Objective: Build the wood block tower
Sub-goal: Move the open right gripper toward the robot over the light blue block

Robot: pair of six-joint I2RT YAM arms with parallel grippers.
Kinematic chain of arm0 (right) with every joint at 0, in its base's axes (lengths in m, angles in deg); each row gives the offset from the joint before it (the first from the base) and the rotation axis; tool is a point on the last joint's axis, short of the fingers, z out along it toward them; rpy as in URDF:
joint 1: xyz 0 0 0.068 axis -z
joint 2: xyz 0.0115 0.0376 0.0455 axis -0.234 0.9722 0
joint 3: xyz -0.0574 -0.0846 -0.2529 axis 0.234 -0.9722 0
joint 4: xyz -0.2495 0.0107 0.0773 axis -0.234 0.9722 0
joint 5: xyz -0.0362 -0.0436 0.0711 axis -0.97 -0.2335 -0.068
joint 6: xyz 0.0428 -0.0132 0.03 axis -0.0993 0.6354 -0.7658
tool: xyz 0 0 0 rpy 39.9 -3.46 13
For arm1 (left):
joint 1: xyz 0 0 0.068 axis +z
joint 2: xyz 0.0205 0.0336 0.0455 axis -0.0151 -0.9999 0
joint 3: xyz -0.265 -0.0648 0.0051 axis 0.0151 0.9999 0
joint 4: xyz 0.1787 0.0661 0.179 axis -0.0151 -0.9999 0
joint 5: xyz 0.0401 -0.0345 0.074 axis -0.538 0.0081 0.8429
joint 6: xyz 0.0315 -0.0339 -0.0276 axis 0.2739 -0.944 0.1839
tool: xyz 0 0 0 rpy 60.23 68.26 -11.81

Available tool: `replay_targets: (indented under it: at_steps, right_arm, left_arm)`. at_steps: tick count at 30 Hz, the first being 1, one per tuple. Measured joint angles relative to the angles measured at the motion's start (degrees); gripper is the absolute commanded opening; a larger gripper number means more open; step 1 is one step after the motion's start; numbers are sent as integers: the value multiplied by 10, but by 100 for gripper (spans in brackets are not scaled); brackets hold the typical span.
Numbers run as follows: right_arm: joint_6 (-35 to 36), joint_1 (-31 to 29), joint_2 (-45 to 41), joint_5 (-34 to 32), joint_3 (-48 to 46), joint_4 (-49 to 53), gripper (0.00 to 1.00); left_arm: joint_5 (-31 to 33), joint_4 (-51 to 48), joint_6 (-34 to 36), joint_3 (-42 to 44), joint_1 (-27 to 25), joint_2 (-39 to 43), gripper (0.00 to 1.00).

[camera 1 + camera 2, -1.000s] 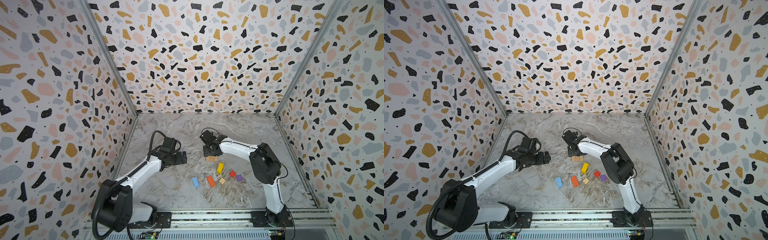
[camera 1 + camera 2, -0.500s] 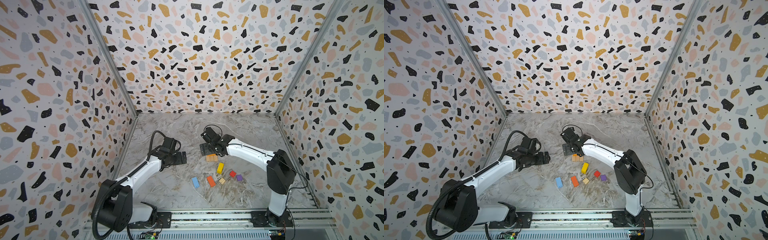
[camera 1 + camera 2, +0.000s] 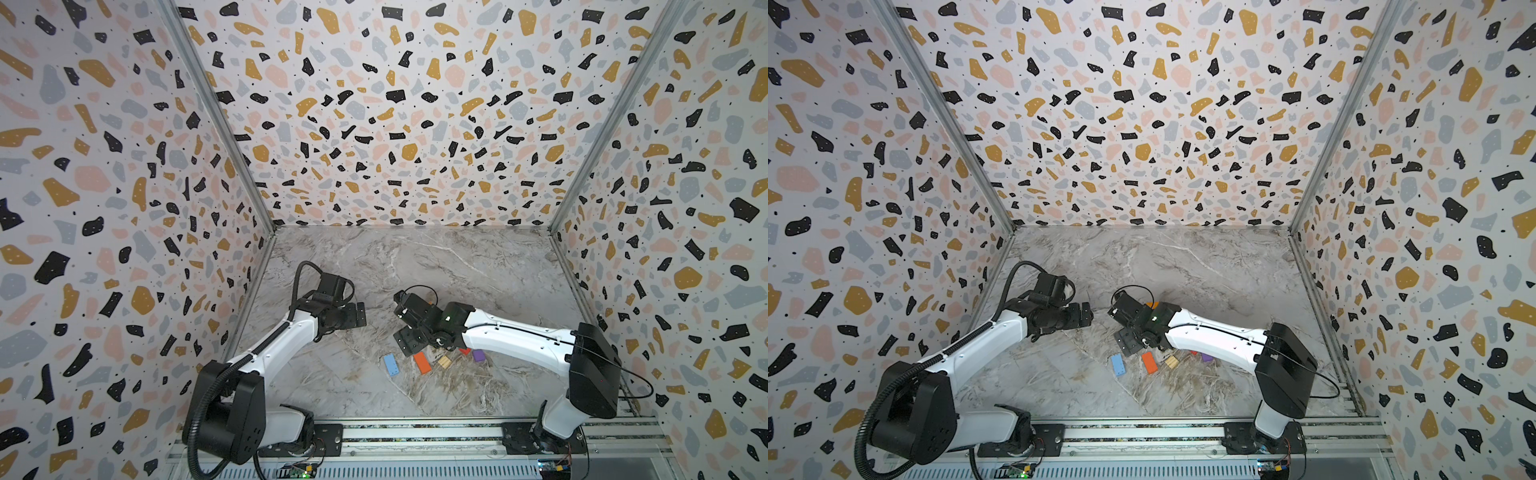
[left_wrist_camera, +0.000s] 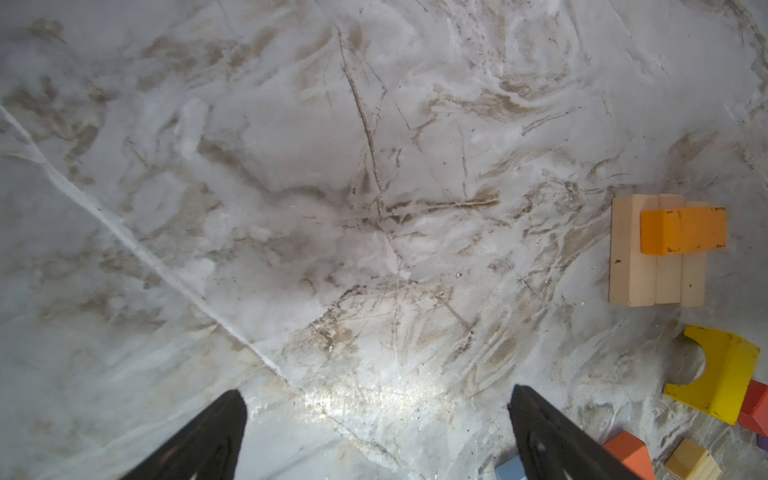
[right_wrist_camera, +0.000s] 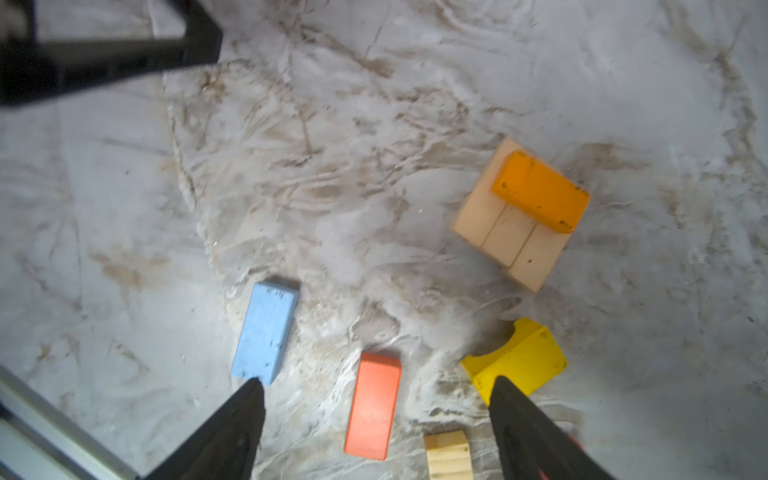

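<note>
While neither arm has hold of anything, here's the layout. The right end effector [image 5: 376, 382] has its jaws spread wide with nothing gripped. In its wrist view the red-orange block [image 5: 374, 405] lies flat on the surface [image 3: 415, 266] between the two fingers. The blue block [image 5: 266, 332] is just off one fingertip, and the yellow arch block [image 5: 519, 361] is partly behind the other. A small tan cube [image 5: 449, 455] sits beside the red-orange one. The tower [image 5: 511, 241] is farther out past the fingertips, apart from the loose pieces. It's three tan oblongs side by side with one orange block [image 5: 540, 191] laid across one end. A purple cube [image 3: 478, 355] lies by the right forearm. The left end effector [image 4: 376, 390] is fully open and empty over bare surface, with the tower well off to its side.
</note>
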Motion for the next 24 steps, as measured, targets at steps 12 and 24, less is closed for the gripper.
replay_targets:
  at_steps: [12,24]
  right_arm:
    - [-21,-94,8,5,-50,-29,77]
    - [-71,-129,123,-6,-26,-65,70]
  left_arm:
    - [0,-11,6,0,16,1,100]
    - [-1,-13,12,0,19,3,100]
